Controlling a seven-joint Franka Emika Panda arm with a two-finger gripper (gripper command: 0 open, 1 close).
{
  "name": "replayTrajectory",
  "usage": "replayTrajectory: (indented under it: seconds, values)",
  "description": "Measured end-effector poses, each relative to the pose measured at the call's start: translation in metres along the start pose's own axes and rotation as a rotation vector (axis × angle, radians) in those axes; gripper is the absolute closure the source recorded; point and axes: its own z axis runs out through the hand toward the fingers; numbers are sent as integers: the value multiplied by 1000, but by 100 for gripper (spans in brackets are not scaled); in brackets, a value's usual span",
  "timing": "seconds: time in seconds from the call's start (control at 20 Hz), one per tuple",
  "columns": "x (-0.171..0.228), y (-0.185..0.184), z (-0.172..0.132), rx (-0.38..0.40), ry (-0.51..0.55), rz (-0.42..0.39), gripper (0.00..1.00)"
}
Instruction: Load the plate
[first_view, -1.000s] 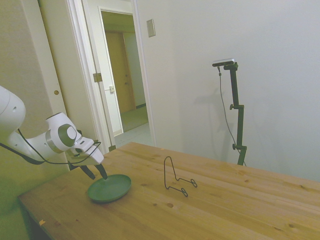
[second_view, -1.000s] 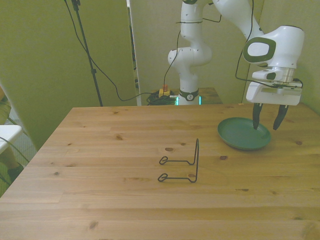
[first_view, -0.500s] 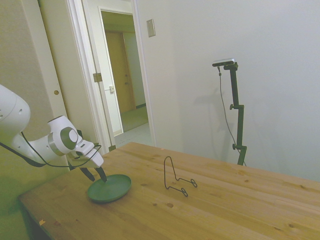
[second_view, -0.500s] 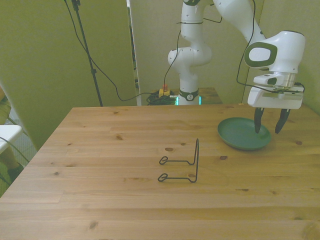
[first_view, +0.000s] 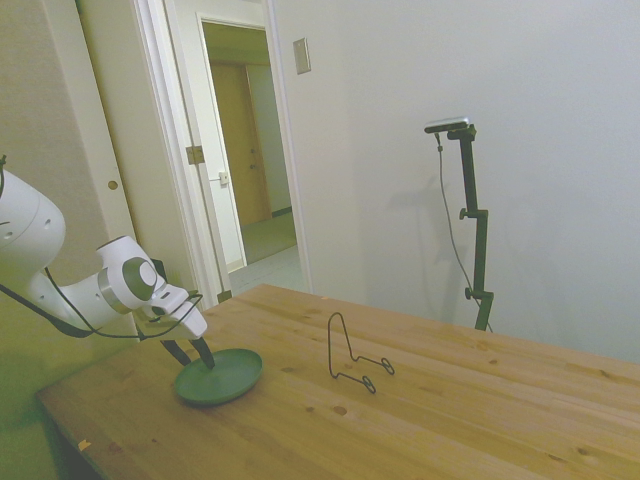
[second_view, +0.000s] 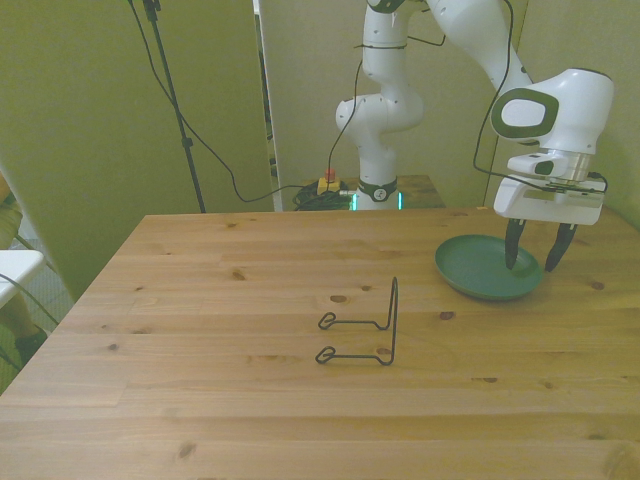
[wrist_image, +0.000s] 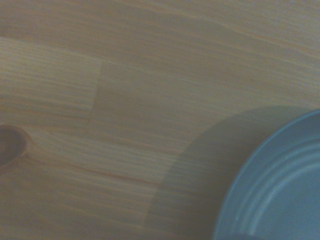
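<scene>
- Hand (second_view: 528, 263) of the white arm hangs released, fingers spread astride the rim on the front view's right.
- Small round dark green plate (second_view: 482, 269) lies flat on the wooden desk (second_view: 250, 330), directly beneath.

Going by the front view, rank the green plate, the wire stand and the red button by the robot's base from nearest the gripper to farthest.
From the gripper:
1. Green plate, right under it.
2. Wire stand, mid-table, toward the front view's left.
3. Red button, behind the table's far edge.

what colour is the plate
Dark green, plain and matte; the plate shows best in the front view.
</scene>
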Motion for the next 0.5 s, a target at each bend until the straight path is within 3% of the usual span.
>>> replayTrajectory:
  seconds: [0.4,0.45,0.5]
  values:
    - [6,-1,2,-82,25,-14,0]
    - [7,-1,2,-87,25,-13,100]
    - [6,-2,2,-88,24,-14,100]
